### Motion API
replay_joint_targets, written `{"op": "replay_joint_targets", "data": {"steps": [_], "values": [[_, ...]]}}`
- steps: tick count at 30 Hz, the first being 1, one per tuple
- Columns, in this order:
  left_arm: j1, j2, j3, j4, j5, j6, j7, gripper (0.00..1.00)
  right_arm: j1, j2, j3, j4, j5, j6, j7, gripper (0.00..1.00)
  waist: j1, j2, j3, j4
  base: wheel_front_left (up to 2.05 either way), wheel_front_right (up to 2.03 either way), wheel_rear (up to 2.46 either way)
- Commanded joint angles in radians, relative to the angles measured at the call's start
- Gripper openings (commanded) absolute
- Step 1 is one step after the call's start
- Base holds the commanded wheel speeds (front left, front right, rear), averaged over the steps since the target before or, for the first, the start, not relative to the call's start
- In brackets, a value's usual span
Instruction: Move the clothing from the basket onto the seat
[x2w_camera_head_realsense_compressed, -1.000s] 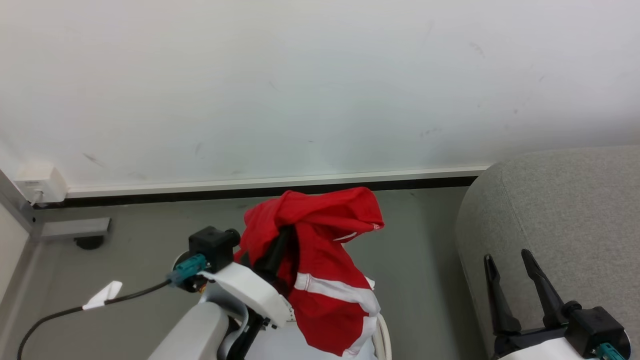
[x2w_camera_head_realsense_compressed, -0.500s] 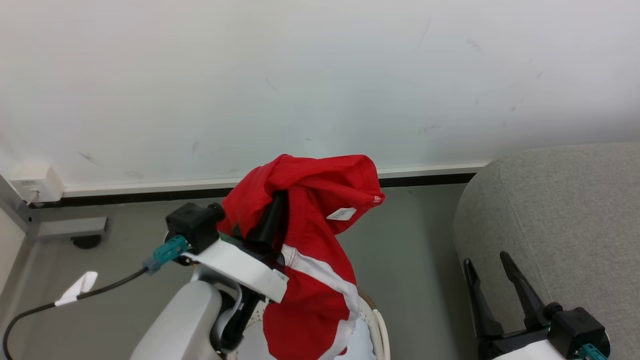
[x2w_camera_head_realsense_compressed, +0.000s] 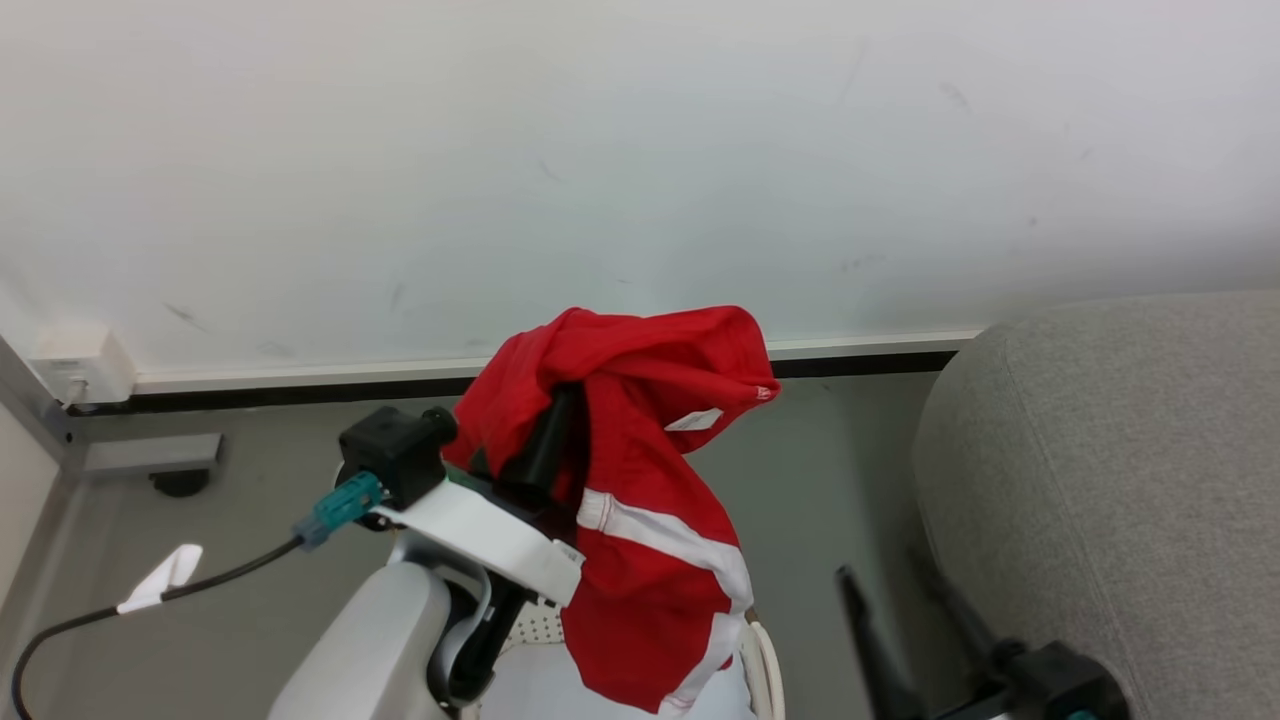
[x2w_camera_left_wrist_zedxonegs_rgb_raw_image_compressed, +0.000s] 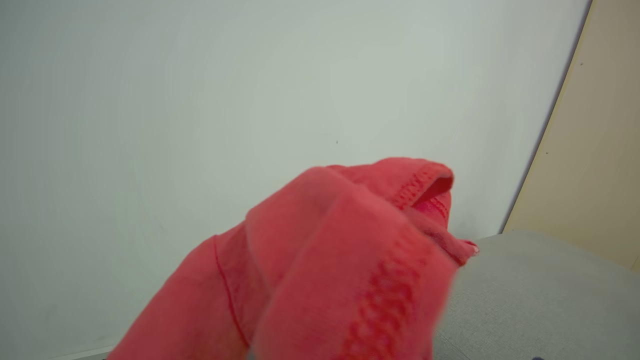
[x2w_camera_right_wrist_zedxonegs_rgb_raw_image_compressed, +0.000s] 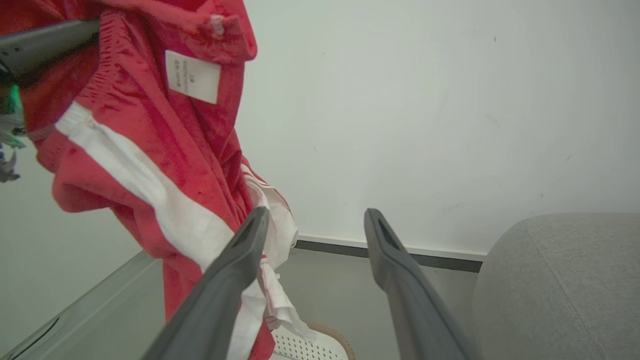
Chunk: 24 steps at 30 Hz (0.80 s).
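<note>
Two sets of jaws in my feed: the left jaws are clamped on the red clothing (x2w_camera_head_realsense_compressed: 640, 500), holding it up above the basket (x2w_camera_head_realsense_compressed: 767, 665). The right jaws stand apart, empty, beside the grey seat (x2w_camera_head_realsense_compressed: 1120, 480).

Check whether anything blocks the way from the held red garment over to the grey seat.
Nothing solid blocks it. The clothing hangs from the left gripper above the basket, with bare floor between it and the seat. The right gripper, jaws open, sits low in that gap; a raised carry should likely pass over it.
</note>
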Motion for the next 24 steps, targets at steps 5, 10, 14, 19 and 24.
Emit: {"op": "replay_joint_targets", "data": {"steps": [5,10,14,19,24], "values": [[-0.025,-0.003,-0.013,-0.015,0.001,-0.002,0.000,0.00,-0.015,-0.003,0.128,0.068,0.010,-0.002,0.000,1.00,0.0000,-0.0001,-0.003,0.026,0.00,0.00,0.00],[-0.030,-0.019,-0.043,-0.035,-0.005,-0.003,0.010,0.00,-0.066,-0.004,0.221,0.158,0.033,-0.002,0.000,1.00,0.0000,-0.0001,-0.007,0.065,0.00,0.00,0.00],[-0.029,-0.033,-0.087,-0.056,-0.009,-0.005,0.024,0.00,-0.121,-0.003,0.258,0.232,0.046,-0.002,0.000,1.00,0.0000,-0.0001,-0.008,0.105,0.00,0.00,0.00],[-0.012,-0.045,-0.167,-0.083,-0.010,-0.006,0.040,0.00,-0.184,-0.003,0.300,0.324,0.050,-0.002,0.000,1.00,0.0000,-0.0001,-0.011,0.154,0.00,0.00,0.00],[0.005,-0.055,-0.229,-0.109,-0.037,-0.007,0.050,0.00,-0.226,-0.003,0.311,0.386,0.062,-0.002,0.000,1.00,0.0000,-0.0001,-0.018,0.192,0.00,0.00,0.00]]}}
